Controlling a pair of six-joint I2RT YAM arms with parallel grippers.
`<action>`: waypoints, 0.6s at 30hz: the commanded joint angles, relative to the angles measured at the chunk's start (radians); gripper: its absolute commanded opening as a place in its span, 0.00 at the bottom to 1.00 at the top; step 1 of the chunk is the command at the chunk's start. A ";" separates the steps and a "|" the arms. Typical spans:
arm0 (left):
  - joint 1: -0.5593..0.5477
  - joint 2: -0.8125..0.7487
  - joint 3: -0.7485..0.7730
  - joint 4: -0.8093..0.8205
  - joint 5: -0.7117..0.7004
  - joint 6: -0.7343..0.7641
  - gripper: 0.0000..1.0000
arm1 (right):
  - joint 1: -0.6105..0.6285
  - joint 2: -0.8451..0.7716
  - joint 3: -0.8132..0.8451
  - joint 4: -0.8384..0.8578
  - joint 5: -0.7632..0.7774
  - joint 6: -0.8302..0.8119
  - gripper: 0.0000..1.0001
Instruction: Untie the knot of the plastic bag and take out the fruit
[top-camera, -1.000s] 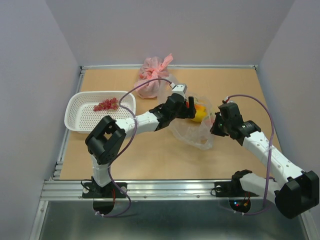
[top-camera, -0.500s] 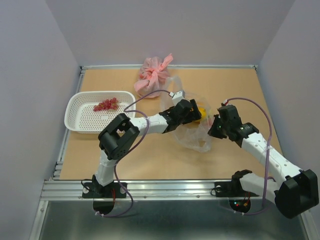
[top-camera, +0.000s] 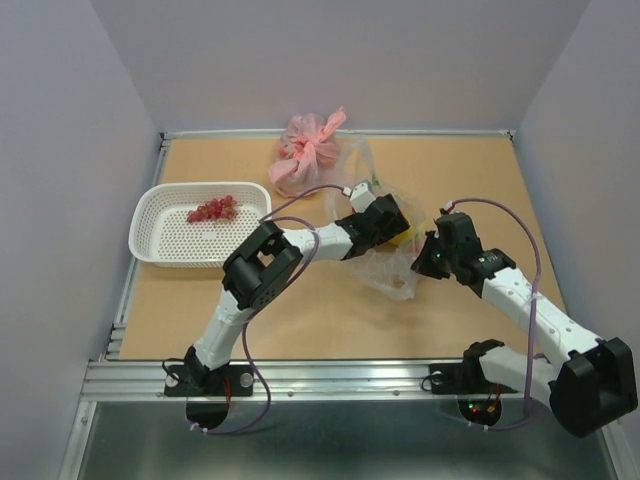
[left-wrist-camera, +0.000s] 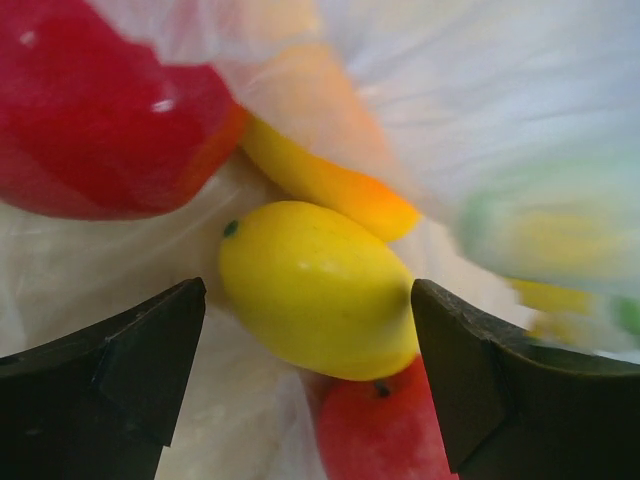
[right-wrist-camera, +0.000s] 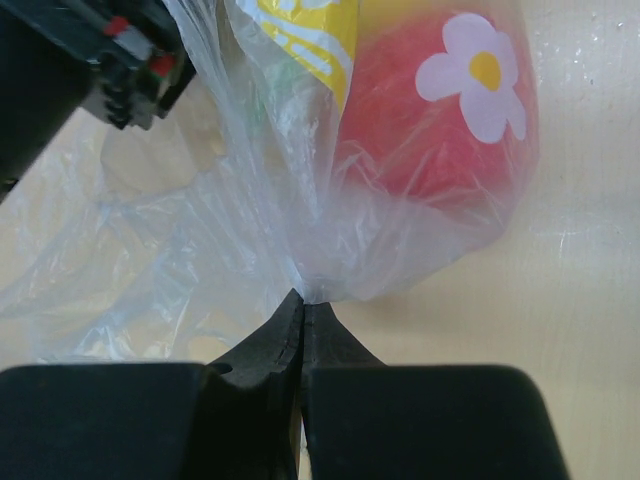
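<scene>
Fruit lies between the fingers of the left gripper (left-wrist-camera: 308, 300), which stand wide apart and released. A yellow mango (left-wrist-camera: 315, 290) sits in the gap, close to one finger, though I cannot tell whether it touches. Just past the mango are an orange oblong piece (left-wrist-camera: 335, 190) and a big red round one (left-wrist-camera: 100, 110), and a second red one (left-wrist-camera: 375, 435) peeks out under the mango, all wrapped about by thin clear film. The right gripper (right-wrist-camera: 302, 308) is clenched, its two tips pressed together on a gathered pinch of the plastic bag (right-wrist-camera: 200, 240). The film fans up from that pinch over a red fruit and carries a printed white flower (right-wrist-camera: 480, 75). From above, the bag lies on the wooden table (top-camera: 330, 320) to the right of the white basket (top-camera: 150, 255), well apart from it. The left arm reaches past the basket's right corner into the side of the bag that faces the basket. The right gripper holds the bag's far side, away from the basket. A small red grape bunch (top-camera: 212, 210) lies inside the basket, near its back wall. A pink tied bag (top-camera: 305, 155) sits behind the basket and to its right, against the back of the table.
</scene>
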 joint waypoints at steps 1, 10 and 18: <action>-0.003 0.038 0.052 -0.047 -0.032 -0.035 0.91 | 0.011 -0.003 -0.024 0.054 -0.049 -0.005 0.01; -0.003 0.046 0.065 -0.044 -0.052 0.014 0.55 | 0.011 -0.021 -0.032 0.057 -0.037 -0.004 0.00; -0.004 -0.244 -0.220 0.109 -0.092 0.198 0.08 | 0.012 -0.049 -0.007 0.050 0.083 -0.007 0.00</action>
